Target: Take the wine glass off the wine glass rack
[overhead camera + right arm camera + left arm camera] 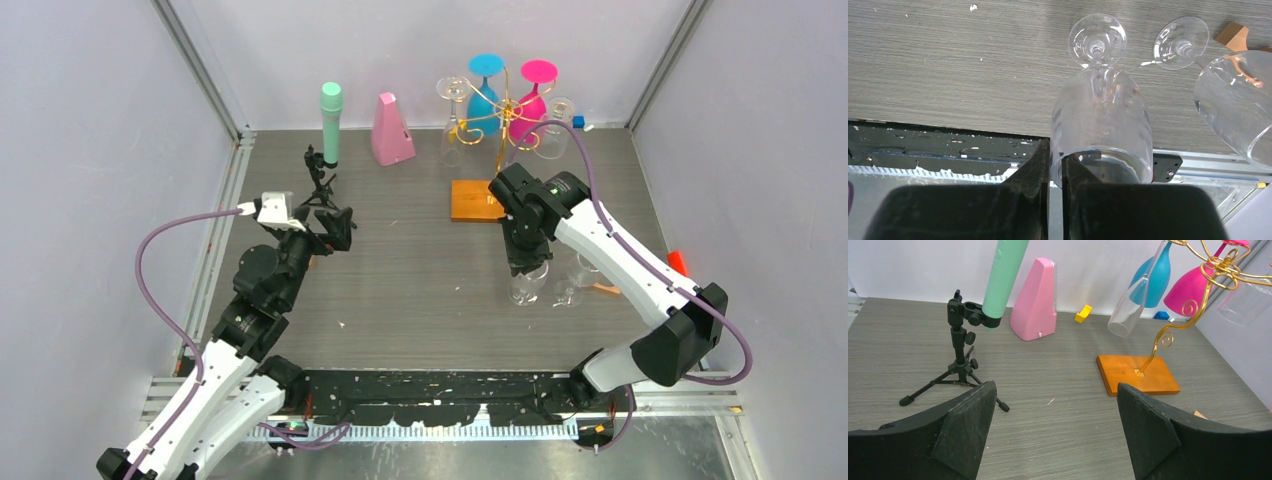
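Observation:
The wine glass rack (503,112), gold wire on an orange base (476,199), stands at the back. A blue glass (484,95), a pink glass (533,100) and two clear ones (452,110) hang upside down from it. My right gripper (524,258) is shut on the rim of a clear wine glass (1100,120), one finger inside the bowl and one outside. This glass stands upright in front of the rack, with its foot (1097,40) at the tabletop. My left gripper (1055,405) is open and holds nothing, high over the table left of the base (1137,374).
A second clear glass (575,280) stands just right of the held one, next to a small wooden piece (605,288). A black tripod (959,360) holding a green cylinder (1003,280) and a pink metronome (1035,300) stand back left. Walls close in both sides.

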`<move>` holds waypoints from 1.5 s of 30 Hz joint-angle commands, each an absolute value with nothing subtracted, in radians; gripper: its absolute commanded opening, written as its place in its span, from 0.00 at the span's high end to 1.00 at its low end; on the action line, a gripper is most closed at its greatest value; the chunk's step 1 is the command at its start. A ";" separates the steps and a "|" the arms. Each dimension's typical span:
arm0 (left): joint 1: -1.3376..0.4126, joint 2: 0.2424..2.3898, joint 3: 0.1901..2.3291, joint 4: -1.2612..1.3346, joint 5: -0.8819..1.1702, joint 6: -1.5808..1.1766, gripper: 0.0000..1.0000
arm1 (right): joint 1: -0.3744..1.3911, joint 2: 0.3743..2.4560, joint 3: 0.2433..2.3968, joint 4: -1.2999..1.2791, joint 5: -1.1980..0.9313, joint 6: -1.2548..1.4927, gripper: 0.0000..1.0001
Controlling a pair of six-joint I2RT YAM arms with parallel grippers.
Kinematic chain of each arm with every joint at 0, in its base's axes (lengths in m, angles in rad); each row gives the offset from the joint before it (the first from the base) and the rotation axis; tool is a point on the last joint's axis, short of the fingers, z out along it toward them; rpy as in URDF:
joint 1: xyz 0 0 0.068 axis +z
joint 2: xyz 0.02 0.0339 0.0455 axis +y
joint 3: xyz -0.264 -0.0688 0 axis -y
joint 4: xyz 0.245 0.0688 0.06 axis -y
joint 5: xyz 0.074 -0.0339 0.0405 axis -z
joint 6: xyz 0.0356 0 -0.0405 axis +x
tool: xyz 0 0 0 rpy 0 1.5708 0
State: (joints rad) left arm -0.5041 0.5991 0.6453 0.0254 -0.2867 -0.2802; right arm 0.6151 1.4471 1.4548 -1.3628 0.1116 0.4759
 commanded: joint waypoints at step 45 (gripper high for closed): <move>-0.506 0.604 0.875 -0.393 -0.175 -0.368 0.06 | 0.565 1.149 1.515 -1.032 0.183 0.486 0.40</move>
